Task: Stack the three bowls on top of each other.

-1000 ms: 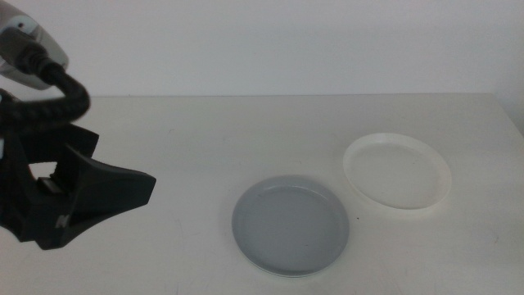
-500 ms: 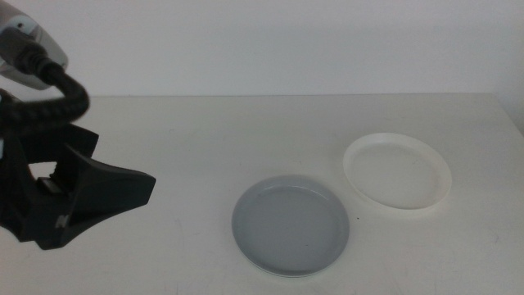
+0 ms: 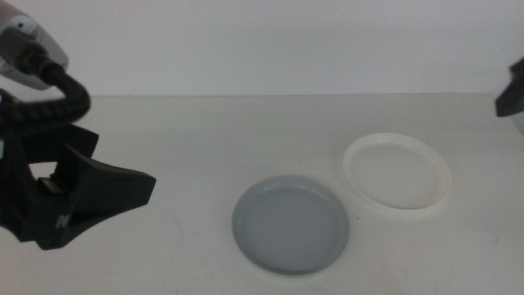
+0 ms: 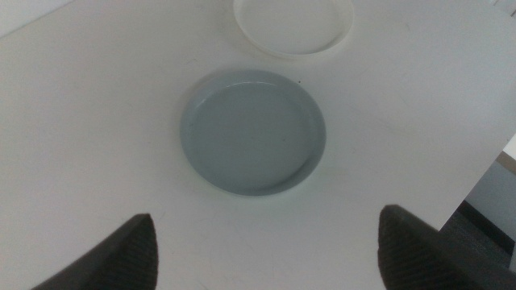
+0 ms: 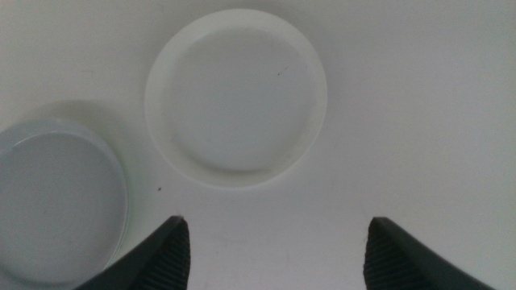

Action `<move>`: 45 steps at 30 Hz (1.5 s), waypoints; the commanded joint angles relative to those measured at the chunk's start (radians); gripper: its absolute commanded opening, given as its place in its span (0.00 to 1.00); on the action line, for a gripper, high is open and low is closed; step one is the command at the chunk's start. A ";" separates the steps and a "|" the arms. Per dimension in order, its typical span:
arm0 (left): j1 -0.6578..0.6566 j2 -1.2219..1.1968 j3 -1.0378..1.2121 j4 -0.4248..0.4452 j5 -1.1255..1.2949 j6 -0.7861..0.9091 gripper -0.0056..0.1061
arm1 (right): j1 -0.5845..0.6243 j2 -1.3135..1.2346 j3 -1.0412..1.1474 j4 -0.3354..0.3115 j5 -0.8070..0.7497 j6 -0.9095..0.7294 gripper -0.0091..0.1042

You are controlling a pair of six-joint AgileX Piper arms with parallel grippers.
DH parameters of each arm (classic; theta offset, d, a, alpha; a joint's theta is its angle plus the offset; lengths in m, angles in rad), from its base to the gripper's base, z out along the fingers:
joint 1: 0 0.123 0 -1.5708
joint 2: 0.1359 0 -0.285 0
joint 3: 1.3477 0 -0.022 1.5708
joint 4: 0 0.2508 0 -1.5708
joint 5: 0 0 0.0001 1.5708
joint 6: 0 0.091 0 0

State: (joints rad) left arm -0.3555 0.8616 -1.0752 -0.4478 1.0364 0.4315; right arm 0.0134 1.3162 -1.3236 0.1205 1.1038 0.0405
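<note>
On the white worktop (image 3: 205, 139) the grey-blue bowl (image 3: 291, 224) sits near the front, with a pale rim of another bowl just showing beneath it. The white bowl (image 3: 398, 172) lies just beside it, apart, with nothing between them. The left gripper (image 4: 266, 250) waits at the left, fingers wide apart and empty. The right gripper (image 5: 270, 250) hangs above the white bowl, fingers spread, empty. Its dark edge has newly appeared at the right border of the middle view.
</note>
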 commanded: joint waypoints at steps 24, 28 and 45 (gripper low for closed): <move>-0.001 -0.007 -0.026 -0.034 -0.052 -0.003 0.99 | -0.050 0.618 -0.344 -0.005 -0.003 -0.002 0.56; -0.001 -0.007 -0.026 -0.034 -0.052 -0.003 0.99 | -0.050 0.684 -0.344 -0.004 -0.054 -0.002 0.56; -0.001 -0.007 -0.026 -0.034 -0.052 -0.003 0.99 | -0.050 0.810 -0.344 -0.011 -0.150 -0.002 0.20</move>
State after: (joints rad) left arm -0.3555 0.8616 -1.0752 -0.4469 1.0364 0.4315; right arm -0.0277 2.1807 -1.6416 0.1165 0.9707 0.0405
